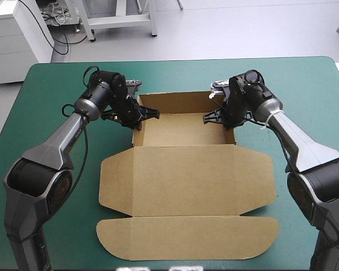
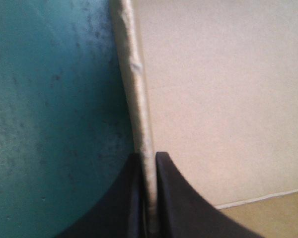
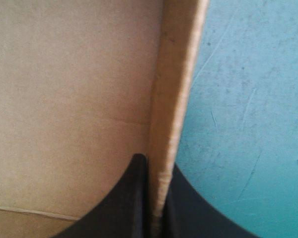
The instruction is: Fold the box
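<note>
The brown box (image 1: 183, 169) lies mid-table as an open tray at the far side, its lid panels flat toward the near edge. Its back and side walls stand raised. My left gripper (image 1: 137, 114) pinches the tray's left wall; in the left wrist view the black fingers (image 2: 134, 198) close on the wall's top edge (image 2: 139, 99), teal-green cover on the outside, board on the inside. My right gripper (image 1: 219, 116) pinches the right wall the same way, its fingers (image 3: 139, 198) clamped on the wall edge (image 3: 176, 99).
The flat lid (image 1: 186, 237) with rounded flaps reaches close to the table's near edge. Teal-green cover (image 1: 316, 101) lies bare to both sides of the box and beyond its back wall.
</note>
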You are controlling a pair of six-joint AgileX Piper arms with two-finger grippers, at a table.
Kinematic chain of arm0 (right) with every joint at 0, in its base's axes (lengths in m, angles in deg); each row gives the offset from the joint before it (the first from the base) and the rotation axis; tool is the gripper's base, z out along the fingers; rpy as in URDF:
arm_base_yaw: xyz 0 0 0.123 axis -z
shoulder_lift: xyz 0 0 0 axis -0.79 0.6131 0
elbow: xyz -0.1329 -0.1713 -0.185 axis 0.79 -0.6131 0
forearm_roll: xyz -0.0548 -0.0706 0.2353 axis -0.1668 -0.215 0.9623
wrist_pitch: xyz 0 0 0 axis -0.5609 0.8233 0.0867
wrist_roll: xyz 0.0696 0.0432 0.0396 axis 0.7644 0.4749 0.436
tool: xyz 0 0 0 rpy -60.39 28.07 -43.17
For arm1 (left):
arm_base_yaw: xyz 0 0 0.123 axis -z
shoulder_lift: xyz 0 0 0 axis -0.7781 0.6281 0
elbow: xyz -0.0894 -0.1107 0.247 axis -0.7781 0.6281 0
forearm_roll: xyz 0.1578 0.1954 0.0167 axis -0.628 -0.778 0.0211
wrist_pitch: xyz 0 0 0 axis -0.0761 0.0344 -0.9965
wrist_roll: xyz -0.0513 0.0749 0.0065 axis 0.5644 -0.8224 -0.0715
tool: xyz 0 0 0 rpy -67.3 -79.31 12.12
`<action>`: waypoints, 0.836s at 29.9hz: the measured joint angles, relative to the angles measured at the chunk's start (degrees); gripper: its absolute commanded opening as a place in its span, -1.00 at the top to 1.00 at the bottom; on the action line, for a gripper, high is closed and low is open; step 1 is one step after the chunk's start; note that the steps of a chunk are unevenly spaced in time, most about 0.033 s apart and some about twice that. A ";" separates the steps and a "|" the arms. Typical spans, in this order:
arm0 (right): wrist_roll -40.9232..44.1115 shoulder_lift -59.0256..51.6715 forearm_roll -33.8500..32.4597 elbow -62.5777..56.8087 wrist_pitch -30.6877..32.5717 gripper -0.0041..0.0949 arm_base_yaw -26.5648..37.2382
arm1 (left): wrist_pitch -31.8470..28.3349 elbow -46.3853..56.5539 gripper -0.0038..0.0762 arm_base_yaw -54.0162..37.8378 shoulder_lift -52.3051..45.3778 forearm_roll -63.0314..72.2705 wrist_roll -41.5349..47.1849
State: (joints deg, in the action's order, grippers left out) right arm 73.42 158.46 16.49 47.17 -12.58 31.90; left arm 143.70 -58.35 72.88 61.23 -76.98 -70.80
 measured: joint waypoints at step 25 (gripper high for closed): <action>-3.26 0.00 4.92 1.54 1.35 -0.95 2.34 | 0.68 -7.43 -0.19 0.19 0.99 1.16 -1.04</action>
State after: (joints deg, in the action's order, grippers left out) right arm 70.15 158.46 21.41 48.71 -11.23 34.24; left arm 144.38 -65.78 73.07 62.22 -75.82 -71.84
